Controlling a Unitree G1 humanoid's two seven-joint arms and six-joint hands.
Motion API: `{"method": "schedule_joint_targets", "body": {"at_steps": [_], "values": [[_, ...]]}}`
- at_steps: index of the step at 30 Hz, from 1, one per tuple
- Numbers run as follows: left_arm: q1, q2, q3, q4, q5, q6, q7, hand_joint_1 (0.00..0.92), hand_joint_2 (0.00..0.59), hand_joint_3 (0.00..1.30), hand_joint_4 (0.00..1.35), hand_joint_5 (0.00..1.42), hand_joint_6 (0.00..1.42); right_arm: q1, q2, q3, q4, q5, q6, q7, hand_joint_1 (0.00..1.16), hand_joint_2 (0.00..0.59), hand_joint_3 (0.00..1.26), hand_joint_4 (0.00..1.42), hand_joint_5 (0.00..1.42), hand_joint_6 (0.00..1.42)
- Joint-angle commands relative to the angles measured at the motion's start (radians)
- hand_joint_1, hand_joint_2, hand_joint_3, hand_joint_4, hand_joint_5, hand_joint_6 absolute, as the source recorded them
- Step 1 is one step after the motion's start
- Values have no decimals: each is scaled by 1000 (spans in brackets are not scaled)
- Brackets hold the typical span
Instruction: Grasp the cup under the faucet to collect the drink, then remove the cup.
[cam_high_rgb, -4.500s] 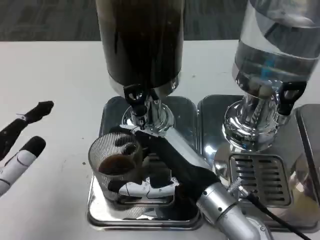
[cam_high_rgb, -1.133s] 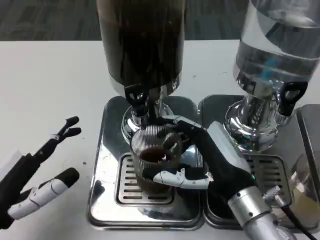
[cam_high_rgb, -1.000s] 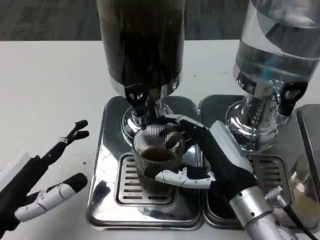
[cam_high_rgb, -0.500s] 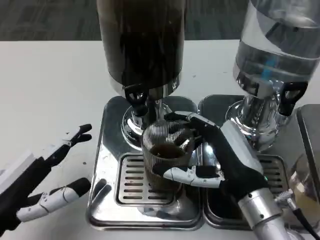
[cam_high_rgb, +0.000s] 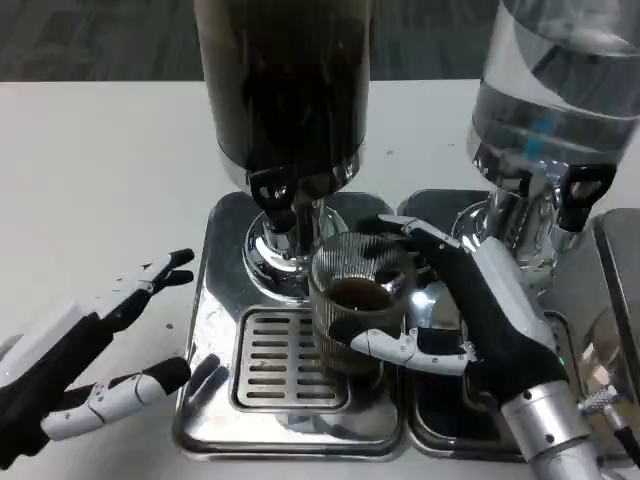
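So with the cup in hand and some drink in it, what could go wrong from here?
The ribbed clear glass cup, held by the right robot hand, sits right of the black faucet, so any drip could miss it. Tilting may spill the dark drink. The open left robot hand hovers near the steel drip tray.

White desk (cam_high_rgb: 90, 160) in front of me, grey carpet (cam_high_rgb: 90, 40) beyond its far edge. Far right: clear dispenser (cam_high_rgb: 555, 90) of colourless liquid on a chrome base, black tap handle (cam_high_rgb: 578, 192) facing me. Its own steel drip tray (cam_high_rgb: 425, 215) beneath, touching the neighbouring tray. Another shiny metal piece (cam_high_rgb: 615, 260) at the right edge, cropped.
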Motion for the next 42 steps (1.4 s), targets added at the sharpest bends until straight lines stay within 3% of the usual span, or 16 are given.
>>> {"method": "schedule_joint_targets", "body": {"at_steps": [1, 25, 35, 42], "values": [[-12, 26, -22, 7, 18, -31, 5, 0, 109, 25, 0, 0, 0, 10, 5, -14, -58, 21, -3, -18, 720, 244, 404, 505, 601, 652], [14, 63, -60, -67, -18, -60, -13, 0, 109, 25, 0, 0, 0, 180, -13, -26, -276, 67, 28, 41, 709, 261, 422, 521, 617, 670], [112, 93, -56, -160, -45, -89, -33, 0, 109, 0, 0, 0, 0, 223, -10, -26, -341, 80, 36, 75, 711, 263, 432, 521, 619, 676], [171, 123, -23, -214, -53, -104, -29, 0, 109, 0, 0, 0, 0, 272, -13, -26, -392, 89, 38, 98, 716, 265, 433, 528, 624, 677]]}}
